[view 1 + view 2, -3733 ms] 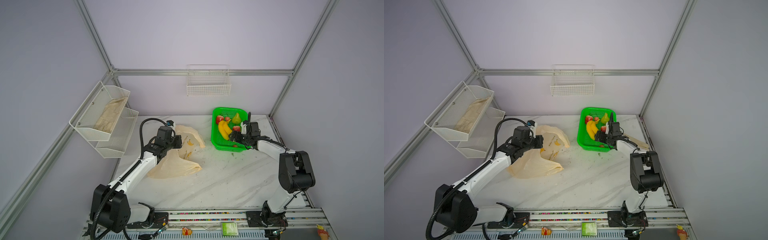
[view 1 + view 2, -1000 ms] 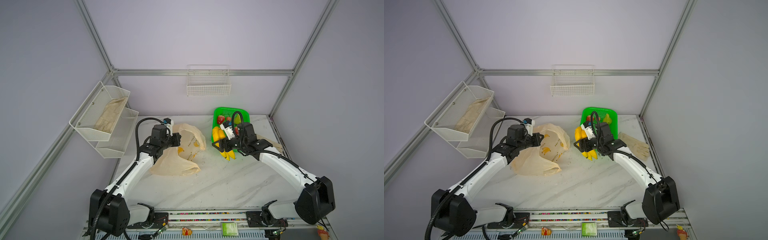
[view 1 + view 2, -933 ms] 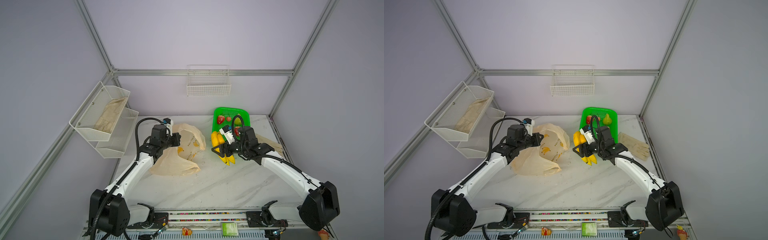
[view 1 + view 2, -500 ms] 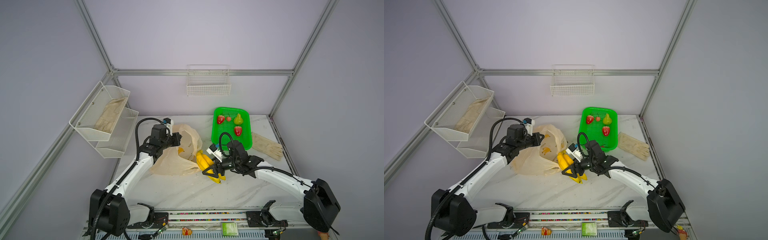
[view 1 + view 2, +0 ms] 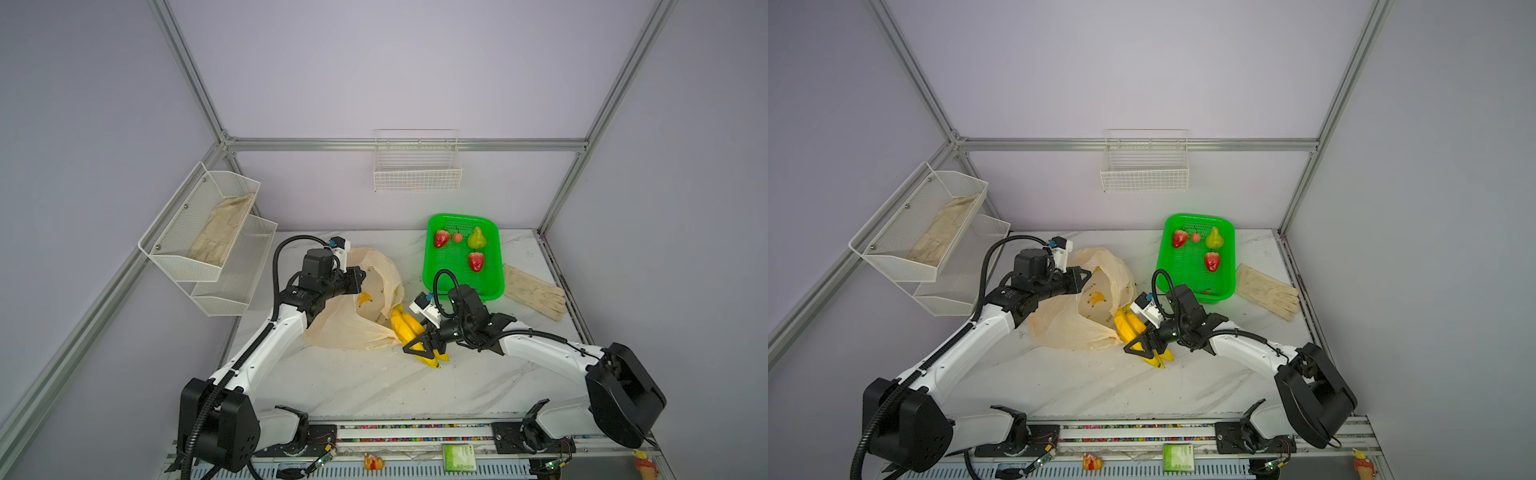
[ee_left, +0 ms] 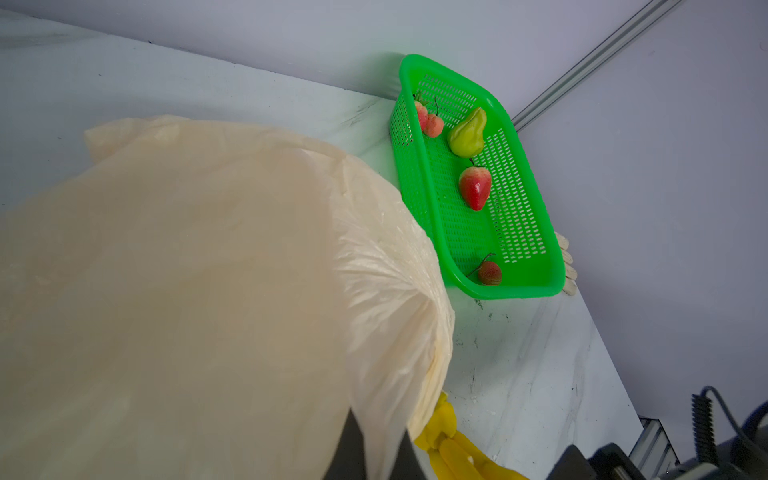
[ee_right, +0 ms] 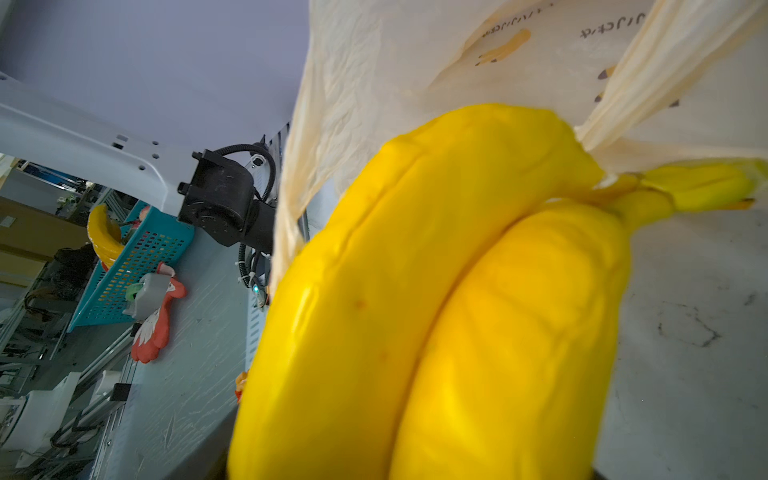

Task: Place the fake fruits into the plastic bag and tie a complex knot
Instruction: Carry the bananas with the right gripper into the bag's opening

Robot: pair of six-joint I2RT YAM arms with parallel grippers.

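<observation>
Mid-table: right gripper [image 5: 420, 345] clamped wide around banana bunch [image 5: 405, 326], its stem end at the mouth of plastic bag [image 5: 345, 330]. Beside it, left gripper [image 5: 360, 277] pinched tight on bag's raised rim. Two strawberries [image 5: 441, 238], pear [image 5: 476, 238], cherry [image 5: 457, 237] lie in green basket [image 5: 427, 249] by table's [image 5: 353, 386] back edge.
</observation>
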